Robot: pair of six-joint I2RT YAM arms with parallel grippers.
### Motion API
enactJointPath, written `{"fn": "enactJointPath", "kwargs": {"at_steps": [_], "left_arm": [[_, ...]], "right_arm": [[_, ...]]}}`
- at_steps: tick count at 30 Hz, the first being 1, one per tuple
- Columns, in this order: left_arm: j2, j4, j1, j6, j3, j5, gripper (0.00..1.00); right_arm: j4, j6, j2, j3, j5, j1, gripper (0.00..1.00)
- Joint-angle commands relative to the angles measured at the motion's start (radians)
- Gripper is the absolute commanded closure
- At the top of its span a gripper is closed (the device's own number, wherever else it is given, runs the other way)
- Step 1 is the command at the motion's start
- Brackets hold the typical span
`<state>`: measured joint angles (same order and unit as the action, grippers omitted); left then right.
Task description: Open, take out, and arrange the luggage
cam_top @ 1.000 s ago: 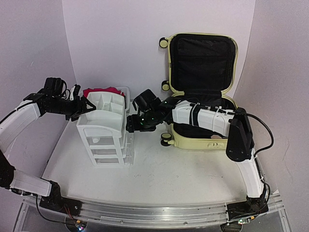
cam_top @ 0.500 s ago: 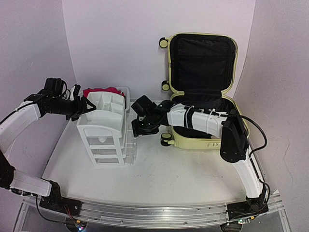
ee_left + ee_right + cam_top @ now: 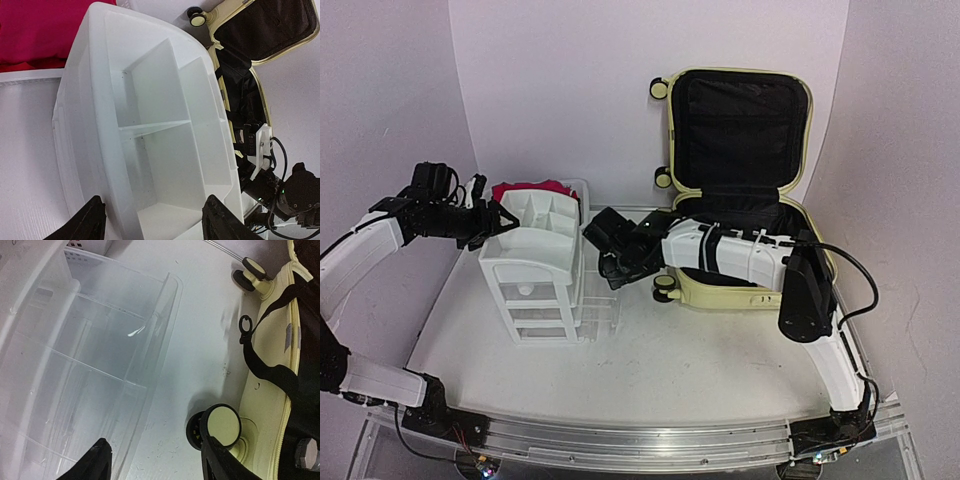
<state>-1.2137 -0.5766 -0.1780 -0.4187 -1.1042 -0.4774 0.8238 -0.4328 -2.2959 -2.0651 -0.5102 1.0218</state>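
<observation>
Standing at the table's (image 3: pixel 670 370) near edge, I find the luggage (image 3: pixel 740 293) at the right rear. It lies open, with the lid upright against the back wall and the black lining showing. The right forearm hides much of the lower half, so I cannot say what remains inside.

Change noted: over the last second the right gripper (image 3: pixel 157 462) has turned and drawn back a little from the side of the white drawer organiser (image 3: pixel 535 270) toward the suitcase. Its fingers have narrowed slightly. They now stand apart above a clear plastic bin (image 3: pixel 100 355) that sits just beside the organiser, with the bin's thin side wall running between them. They are far too wide to be pinching it. A suitcase wheel (image 3: pixel 223 426) is close on the other side.

The left gripper (image 3: pixel 157 220) has not moved. Its fingers stand apart on either side of the organiser's top tray. I cannot tell whether they are pressing on it. Red cloth (image 3: pixel 530 188) lies behind the organiser.

Assessment: opening is done and the work is in the arranging stage. The clear bin looks set down but not yet slotted into place.
</observation>
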Motion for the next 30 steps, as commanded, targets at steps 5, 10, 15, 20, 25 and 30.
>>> {"fn": "enactJointPath", "kwargs": {"at_steps": [5, 10, 15, 20, 25, 30], "left_arm": [[-0.012, -0.056, -0.004, 0.063, 0.001, 0.030, 0.31], [0.005, -0.055, -0.002, 0.179, -0.032, -0.015, 0.22], [0.012, -0.054, 0.003, 0.246, -0.099, 0.034, 0.15], [-0.027, -0.167, 0.043, 0.189, -0.215, 0.146, 0.10], [-0.022, -0.309, 0.050, 0.095, -0.348, 0.266, 0.09], [0.021, -0.206, 0.051, 0.053, -0.273, 0.317, 0.08]], "right_arm": [[0.085, 0.158, 0.113, -0.040, 0.000, -0.011, 0.27], [0.091, 0.243, 0.299, 0.029, 0.579, -0.084, 0.02], [0.090, 0.368, 0.464, 0.229, 0.698, -0.263, 0.02], [0.115, 0.311, 0.466, 0.358, 0.714, -0.502, 0.02], [0.247, 0.340, 0.418, 0.350, 0.576, -0.626, 0.02], [0.251, 0.653, 0.427, 0.371, 0.585, -0.657, 0.02]]}}
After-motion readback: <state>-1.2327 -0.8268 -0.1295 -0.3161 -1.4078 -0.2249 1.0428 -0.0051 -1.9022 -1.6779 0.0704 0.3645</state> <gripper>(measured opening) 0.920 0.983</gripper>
